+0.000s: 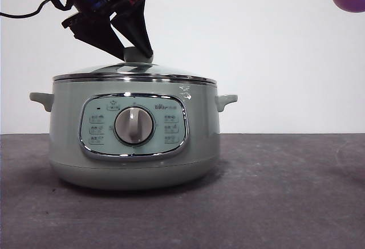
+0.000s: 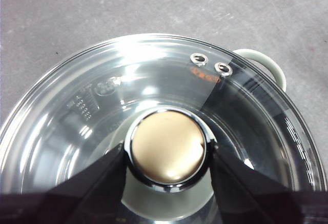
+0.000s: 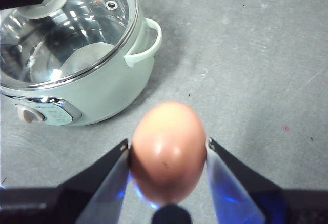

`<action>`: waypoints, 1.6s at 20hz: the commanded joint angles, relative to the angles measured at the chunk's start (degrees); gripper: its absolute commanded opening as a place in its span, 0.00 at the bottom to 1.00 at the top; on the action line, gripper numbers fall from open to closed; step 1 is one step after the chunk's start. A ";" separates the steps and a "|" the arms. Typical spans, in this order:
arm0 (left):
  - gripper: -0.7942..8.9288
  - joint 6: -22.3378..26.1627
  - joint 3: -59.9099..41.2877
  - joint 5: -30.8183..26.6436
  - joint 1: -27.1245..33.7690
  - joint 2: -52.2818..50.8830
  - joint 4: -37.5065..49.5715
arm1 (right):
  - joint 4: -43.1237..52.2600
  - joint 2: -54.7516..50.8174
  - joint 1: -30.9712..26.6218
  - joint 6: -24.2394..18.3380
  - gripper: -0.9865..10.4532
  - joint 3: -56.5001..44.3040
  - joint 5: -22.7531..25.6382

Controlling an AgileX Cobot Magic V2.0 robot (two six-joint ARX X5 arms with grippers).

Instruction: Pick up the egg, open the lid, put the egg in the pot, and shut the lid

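So I have the egg [image 3: 168,152] clamped in my right gripper [image 3: 168,149], high at the front view's upper right, well apart from the pot [image 1: 134,141]. The lid [image 1: 134,72] sits closed at centre frame; my left gripper [image 2: 166,152] pinches its knob [image 2: 167,147]. Pickup done; lifting, dropping in and closing remain.

Left gripper [image 1: 136,52] with two matte black wedge-shaped jaws tapering to narrow tips, dark angular wrist housing with a faint reddish streak, thin black cable [image 1: 23,14] looping off left, right gripper [image 3: 168,149] jaws black, inner faces glossy with blue sheen
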 commanded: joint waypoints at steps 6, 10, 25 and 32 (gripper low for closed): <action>0.07 -0.68 0.35 -0.07 0.07 -6.21 1.11 | 0.87 -0.11 0.04 0.35 0.07 0.02 -0.11; 0.07 -0.68 0.35 -0.42 0.09 -12.04 -0.94 | 3.69 0.00 0.15 0.37 0.07 0.02 -0.61; 0.07 -3.39 0.37 -10.62 0.13 -45.40 -25.14 | 20.92 37.75 12.92 -1.79 0.07 18.25 -7.19; 0.07 -4.81 0.37 -10.99 0.13 -49.11 -30.53 | 21.88 60.48 17.35 -7.30 0.07 33.97 -5.31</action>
